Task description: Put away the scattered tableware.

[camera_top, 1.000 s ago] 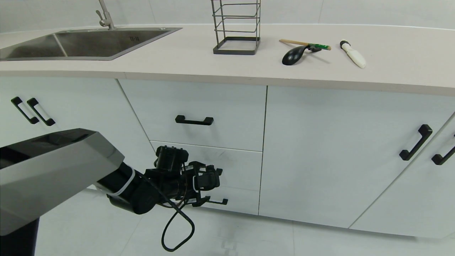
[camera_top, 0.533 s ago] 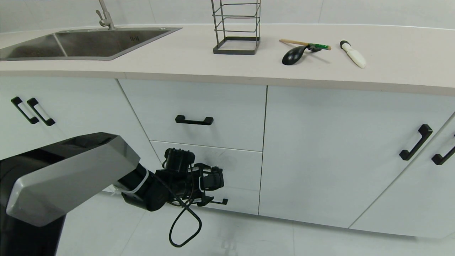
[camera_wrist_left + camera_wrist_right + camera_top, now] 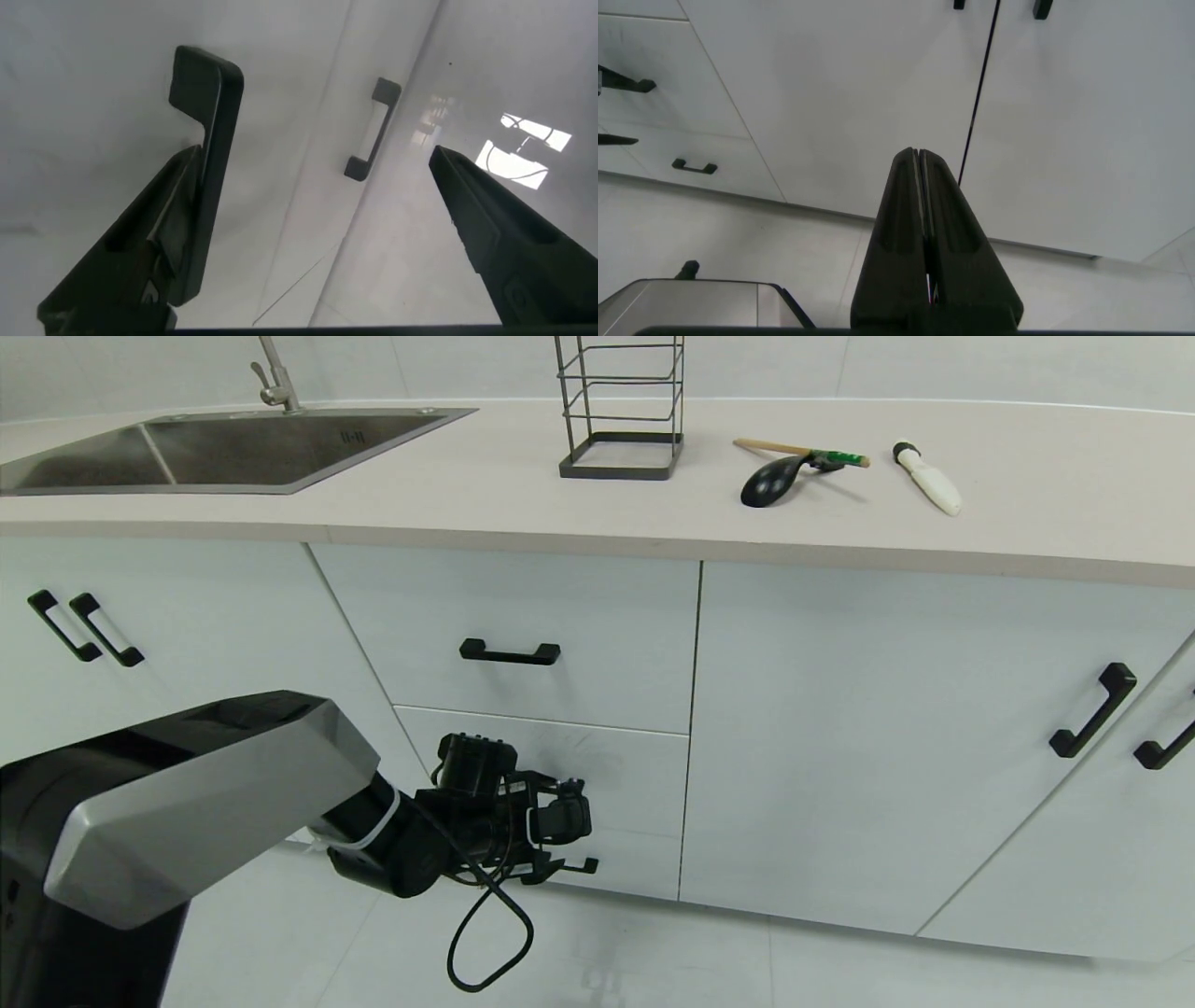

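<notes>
Left tool (image 3: 569,829), fingers spread wide, hangs low before the lower drawer (image 3: 625,775), near its handle (image 3: 581,865). Right tool (image 3: 918,159) has its fingers pressed together, holding nothing. On the bench (image 3: 467,495), right of the wire rack (image 3: 621,411), lie a black spoon (image 3: 771,482), a wooden-handled utensil (image 3: 798,452) and a white utensil (image 3: 926,478).
</notes>
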Controlling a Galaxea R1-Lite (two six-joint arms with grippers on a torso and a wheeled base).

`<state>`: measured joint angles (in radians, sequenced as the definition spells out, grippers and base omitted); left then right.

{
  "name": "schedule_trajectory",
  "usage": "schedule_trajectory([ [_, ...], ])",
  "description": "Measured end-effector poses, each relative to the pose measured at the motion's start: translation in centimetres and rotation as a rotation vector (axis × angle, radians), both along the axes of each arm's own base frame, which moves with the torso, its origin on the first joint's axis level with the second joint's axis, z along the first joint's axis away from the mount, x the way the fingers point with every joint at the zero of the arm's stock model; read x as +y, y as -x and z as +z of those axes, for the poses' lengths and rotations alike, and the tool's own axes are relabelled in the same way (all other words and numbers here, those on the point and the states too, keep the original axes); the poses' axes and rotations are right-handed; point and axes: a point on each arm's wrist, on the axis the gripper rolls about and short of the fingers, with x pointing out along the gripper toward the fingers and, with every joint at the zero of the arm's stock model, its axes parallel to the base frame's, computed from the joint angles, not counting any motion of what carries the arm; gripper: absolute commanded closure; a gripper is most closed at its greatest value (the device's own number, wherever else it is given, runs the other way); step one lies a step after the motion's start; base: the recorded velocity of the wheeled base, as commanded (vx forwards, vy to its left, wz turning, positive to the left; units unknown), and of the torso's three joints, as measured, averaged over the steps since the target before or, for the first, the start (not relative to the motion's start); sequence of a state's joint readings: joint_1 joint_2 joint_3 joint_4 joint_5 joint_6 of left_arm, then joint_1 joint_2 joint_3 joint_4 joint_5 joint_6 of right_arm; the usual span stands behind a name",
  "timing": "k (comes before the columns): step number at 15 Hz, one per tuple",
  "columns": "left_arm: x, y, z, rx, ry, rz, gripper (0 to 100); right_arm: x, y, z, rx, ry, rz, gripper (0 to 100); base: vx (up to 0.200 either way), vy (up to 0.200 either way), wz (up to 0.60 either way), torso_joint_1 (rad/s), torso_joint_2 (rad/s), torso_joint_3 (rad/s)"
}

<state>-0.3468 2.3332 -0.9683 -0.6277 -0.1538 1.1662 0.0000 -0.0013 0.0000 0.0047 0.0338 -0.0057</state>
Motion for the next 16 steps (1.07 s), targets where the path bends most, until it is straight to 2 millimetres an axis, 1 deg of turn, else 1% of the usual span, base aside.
schedule_trajectory([
  [4,0.4,1.5,0.1,0.046,-0.012,-0.007,0,0.0,0.0,0.0,0.0,0.0,0.0,100,0.0,0.0,0.0,0.0,0.0,0.0],
  [6,0.7,2.0,0.4,0.049,-0.013,-0.005,0,0.0,0.0,0.0,0.0,0.0,0.0,100,0.0,0.0,0.0,0.0,0.0,0.0],
  [9,1.1,3.4,1.0,0.066,-0.02,-0.007,0,0.0,0.0,0.0,0.0,0.0,0.0,100,0.0,0.0,0.0,0.0,0.0,0.0],
  [11,1.0,5.1,1.8,0.069,-0.022,-0.025,0,0.0,0.0,0.0,0.0,0.0,0.0,100,0.0,0.0,0.0,0.0,0.0,0.0],
  [13,0.6,7.1,3.3,0.055,-0.022,-0.048,0,0.0,0.0,0.0,0.0,0.0,0.0,100,0.0,0.0,0.0,0.0,0.0,0.0],
  [16,0.7,11.0,5.9,0.032,-0.008,-0.06,0,0.0,0.0,0.0,0.0,0.0,0.0,100,0.0,0.0,0.0,0.0,0.0,0.0],
])
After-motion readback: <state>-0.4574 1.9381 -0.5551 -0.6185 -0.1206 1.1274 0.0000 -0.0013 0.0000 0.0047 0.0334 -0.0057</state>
